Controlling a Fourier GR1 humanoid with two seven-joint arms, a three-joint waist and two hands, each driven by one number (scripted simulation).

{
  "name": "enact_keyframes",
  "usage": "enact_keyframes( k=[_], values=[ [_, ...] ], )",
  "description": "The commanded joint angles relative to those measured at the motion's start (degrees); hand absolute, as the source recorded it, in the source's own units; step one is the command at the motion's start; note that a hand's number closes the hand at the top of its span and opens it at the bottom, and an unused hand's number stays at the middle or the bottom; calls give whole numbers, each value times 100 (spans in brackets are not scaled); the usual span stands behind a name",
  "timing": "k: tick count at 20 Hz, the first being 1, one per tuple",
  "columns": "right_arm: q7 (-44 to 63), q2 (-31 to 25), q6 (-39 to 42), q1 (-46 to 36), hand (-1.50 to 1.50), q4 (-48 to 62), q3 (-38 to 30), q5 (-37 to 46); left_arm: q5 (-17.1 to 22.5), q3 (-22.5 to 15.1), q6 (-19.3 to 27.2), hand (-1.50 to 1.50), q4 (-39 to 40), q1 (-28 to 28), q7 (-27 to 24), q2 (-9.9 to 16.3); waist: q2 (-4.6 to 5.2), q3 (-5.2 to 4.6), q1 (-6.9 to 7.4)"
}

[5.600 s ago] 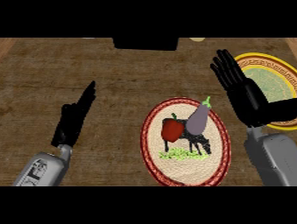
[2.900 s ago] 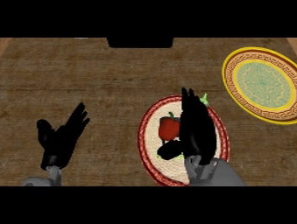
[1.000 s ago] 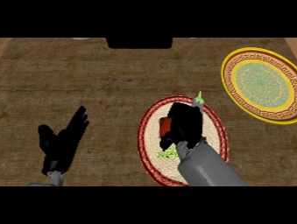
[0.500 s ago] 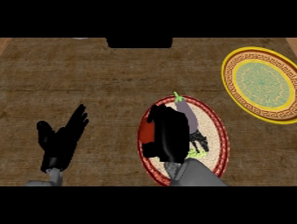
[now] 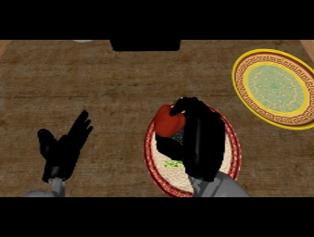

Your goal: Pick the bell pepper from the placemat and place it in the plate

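I am working the pick step: my right hand (image 5: 199,141) is lying over the placemat (image 5: 232,152), and its fingers (image 5: 181,107) are curling round the top of the red bell pepper (image 5: 168,123), so I judge the grasp is made or nearly so. The pepper is sitting at about ten o'clock on the placemat, its left side bulging just past the mat's rim. Whether it is off the mat yet I cannot tell. A dark thing is lying under my palm, mostly hidden. My left hand (image 5: 62,149) is resting open at eight o'clock on the counter (image 5: 118,83), fingers up. The plate (image 5: 279,89) is waiting at two o'clock from the placemat, apart from it. Next I am needing to lift straight up, then carry up and to the right over the plate's yellow rim before opening.
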Motion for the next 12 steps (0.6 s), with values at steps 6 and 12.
enact_keyframes(
  k=[6, 12],
  values=[
    [-703, -494, -1450, 497, 150, -454, -1530, -1038, 83, 139, -281, 0, 328, 53, -79, 134, 68, -22, 32],
    [-1988, -1377, -2129, 578, 150, 503, -2567, -2164, -16, -34, -157, 0, 66, 116, 92, -68, 68, -18, 93]
  ],
)
